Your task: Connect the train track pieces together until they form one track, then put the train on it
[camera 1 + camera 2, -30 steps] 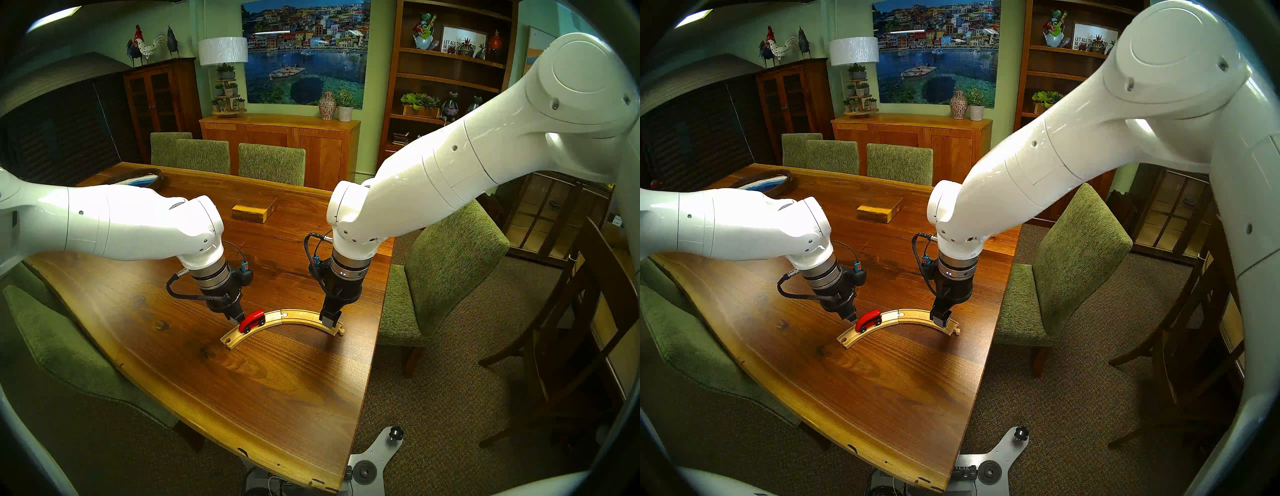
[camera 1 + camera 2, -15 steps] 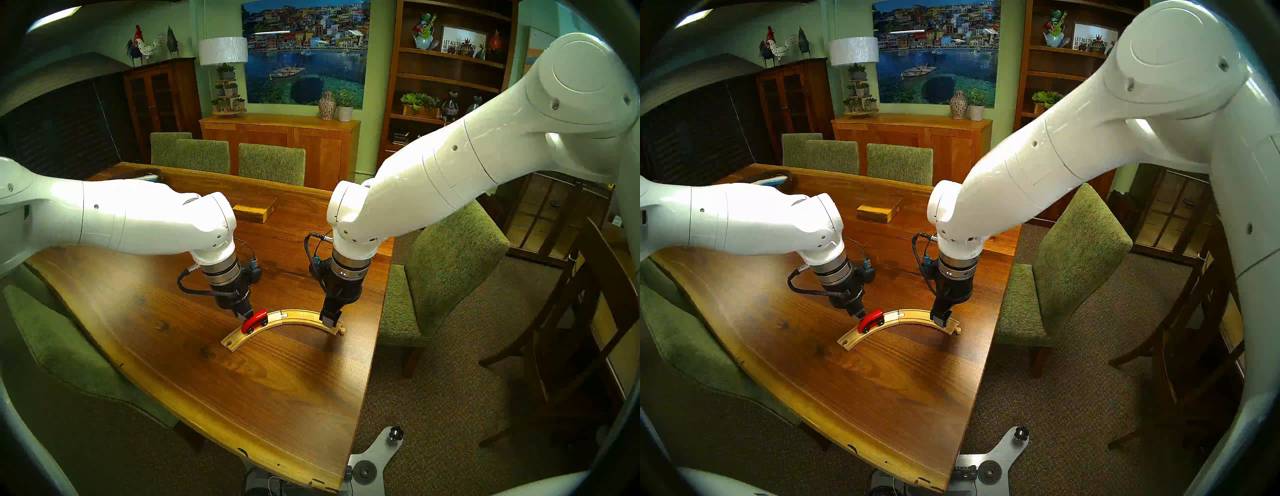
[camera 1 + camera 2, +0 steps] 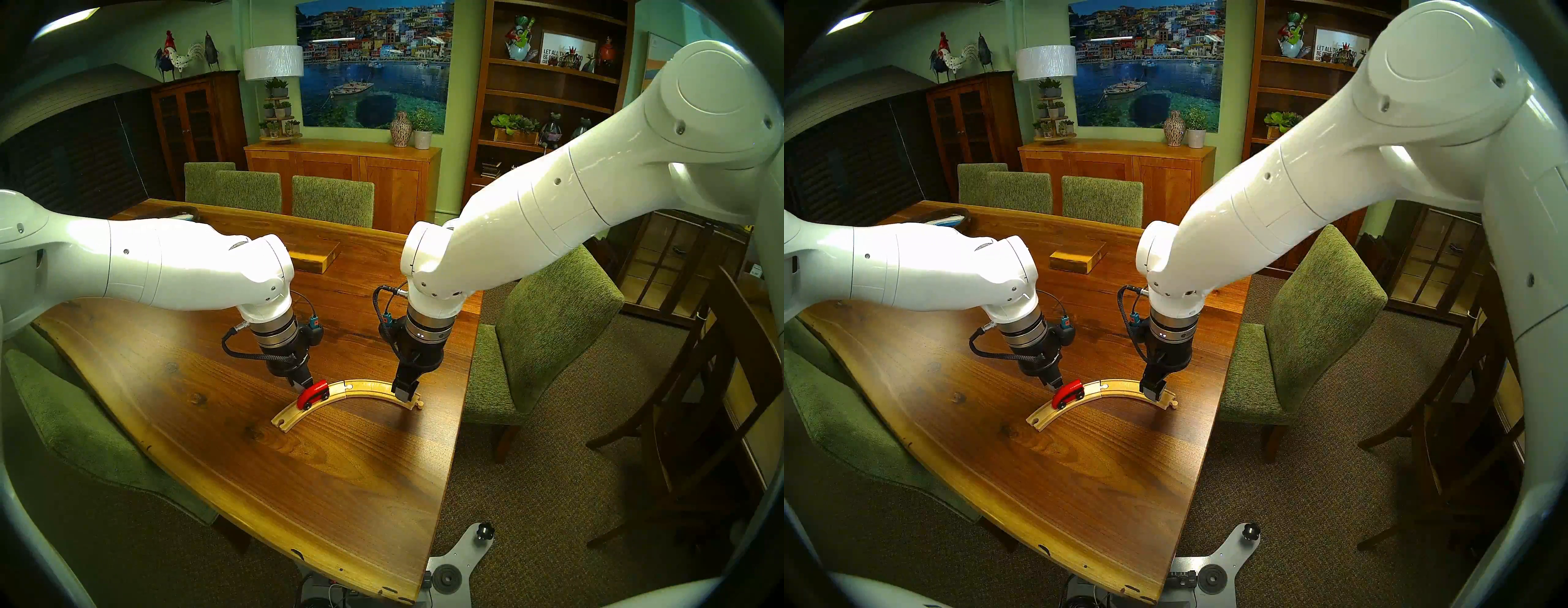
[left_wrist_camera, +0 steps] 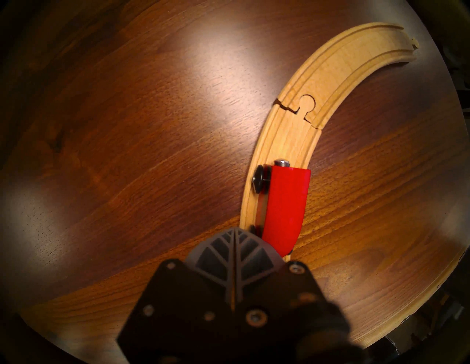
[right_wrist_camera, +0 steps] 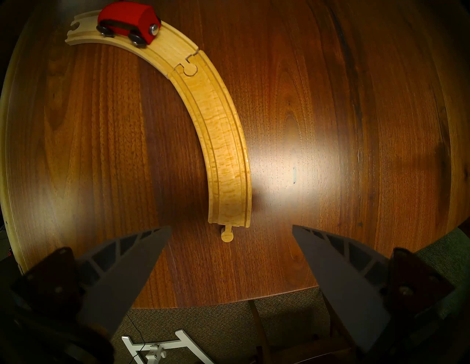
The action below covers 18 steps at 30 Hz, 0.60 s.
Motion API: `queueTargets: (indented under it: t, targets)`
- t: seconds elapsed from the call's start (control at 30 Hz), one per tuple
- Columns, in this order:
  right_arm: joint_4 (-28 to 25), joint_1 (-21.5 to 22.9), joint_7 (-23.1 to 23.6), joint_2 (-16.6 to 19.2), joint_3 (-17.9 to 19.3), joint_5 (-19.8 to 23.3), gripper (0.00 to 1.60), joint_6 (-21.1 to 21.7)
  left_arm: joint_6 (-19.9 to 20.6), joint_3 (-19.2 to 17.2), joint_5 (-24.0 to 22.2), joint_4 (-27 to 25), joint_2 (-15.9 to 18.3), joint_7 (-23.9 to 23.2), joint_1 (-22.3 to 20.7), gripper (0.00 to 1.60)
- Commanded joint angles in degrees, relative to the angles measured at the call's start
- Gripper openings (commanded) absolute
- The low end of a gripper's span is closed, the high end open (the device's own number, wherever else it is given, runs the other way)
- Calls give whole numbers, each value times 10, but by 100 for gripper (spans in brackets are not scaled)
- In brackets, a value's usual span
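Observation:
Two pale-wood curved pieces lie joined as one track (image 3: 373, 387) (image 3: 1119, 388) on the table, with the peg-and-hole seam (image 4: 302, 106) closed. The red train (image 3: 313, 394) (image 3: 1067, 394) (image 4: 284, 208) (image 5: 127, 23) stands on the left piece, slightly askew, its near wheels at the inner edge. My left gripper (image 3: 300, 385) (image 3: 1052, 385) (image 4: 234, 230) is shut and empty, its tip right at the train's far side by the nose. My right gripper (image 3: 406, 394) (image 3: 1153, 392) (image 5: 231, 226) hangs open over the track's right end, above the free peg (image 5: 227, 235), holding nothing.
A rectangular wooden block (image 3: 314, 259) (image 3: 1076, 259) lies farther back on the table, partly behind my left forearm. A dark dish (image 3: 945, 218) sits at the far left. Green chairs ring the table; its right edge (image 3: 462, 382) runs close to the track's right end.
My left arm has shifted right, bringing its shut tip up against the train. The train has slid slightly right along the track. The right arm has not moved.

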Motion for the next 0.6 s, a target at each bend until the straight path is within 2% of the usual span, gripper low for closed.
queueTargets:
  t: [0.0,0.23,0.27,0.33,0.43,0.57]
  targets:
    - [4,18,0,5,5,1,160,1,-2,-10,7,-3,16,-1,-33,0]
    - [4,18,0,5,5,1,160,1,5,-6,19,-55,52,-11,-58,0]
    - [4,18,0,5,5,1,160,1,8,-3,23,-78,67,-12,-67,0]
    - [4,18,0,5,5,1,160,1,8,0,26,-90,75,-15,-73,0]
    - [4,17,0,5,5,1,160,1,8,5,36,-125,104,-20,-90,0]
    - [4,18,0,6,5,1,160,1,8,8,44,-143,118,-20,-99,0]
